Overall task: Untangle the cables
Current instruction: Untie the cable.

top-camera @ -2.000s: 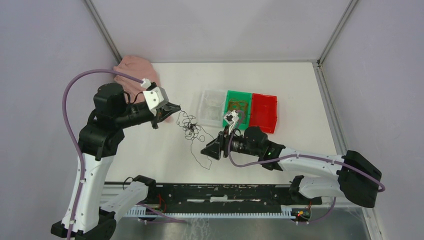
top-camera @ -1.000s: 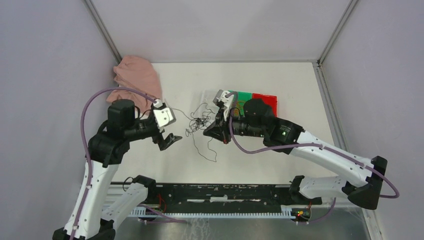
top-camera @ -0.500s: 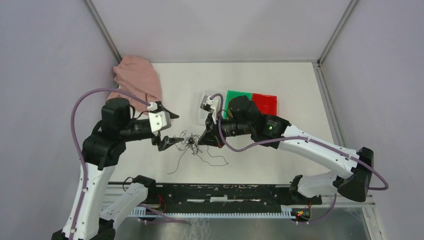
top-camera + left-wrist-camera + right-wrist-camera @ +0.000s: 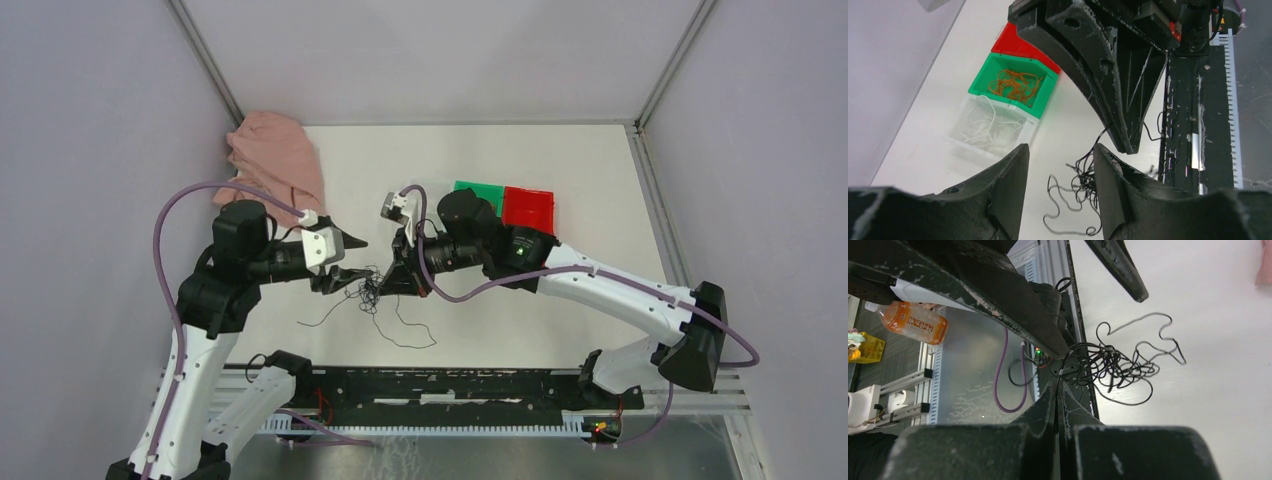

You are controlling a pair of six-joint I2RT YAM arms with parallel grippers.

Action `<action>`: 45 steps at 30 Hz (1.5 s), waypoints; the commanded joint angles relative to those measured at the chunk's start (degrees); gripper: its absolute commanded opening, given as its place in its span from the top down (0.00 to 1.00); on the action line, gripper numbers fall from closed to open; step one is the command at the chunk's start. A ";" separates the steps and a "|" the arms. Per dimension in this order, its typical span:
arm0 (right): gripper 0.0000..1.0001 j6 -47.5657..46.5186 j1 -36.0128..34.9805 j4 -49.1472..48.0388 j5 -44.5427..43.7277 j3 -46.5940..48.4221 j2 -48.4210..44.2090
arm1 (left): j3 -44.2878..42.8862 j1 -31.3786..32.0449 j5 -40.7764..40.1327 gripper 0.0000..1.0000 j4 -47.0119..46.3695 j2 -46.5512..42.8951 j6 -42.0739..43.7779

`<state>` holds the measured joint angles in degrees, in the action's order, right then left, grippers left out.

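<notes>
Top view: the left gripper and right gripper are facing each other tip to tip over the white table, left of centre. The tangle of thin black curly cables is sitting between them, loose ends trailing toward the near edge. The green plastic bin and red plastic bin are waiting to the right, prob. for sorted strands.

Left wrist view: the left jaws are standing apart w/ nothing pinched. The cables are lying just beyond the gap, so it looks lined up to take the opposite side. Orange wires are filling the green bin, and whitish wires the clear plastic bin.

Right wrist view: the right fingers are clenched, apparently nipping one strand at the tips and anchoring the cables for a pull-apart.
</notes>
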<state>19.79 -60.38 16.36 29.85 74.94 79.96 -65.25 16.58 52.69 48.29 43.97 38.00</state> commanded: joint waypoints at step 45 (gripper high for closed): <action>0.74 14.87 -2.62 -15.70 -0.95 1.11 1.15 | 12.53 0.06 3.50 0.46 -20.34 -7.32 -16.19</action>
<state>32.84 -62.67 4.78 28.51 75.02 82.59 -53.23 16.58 52.12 32.47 37.89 27.22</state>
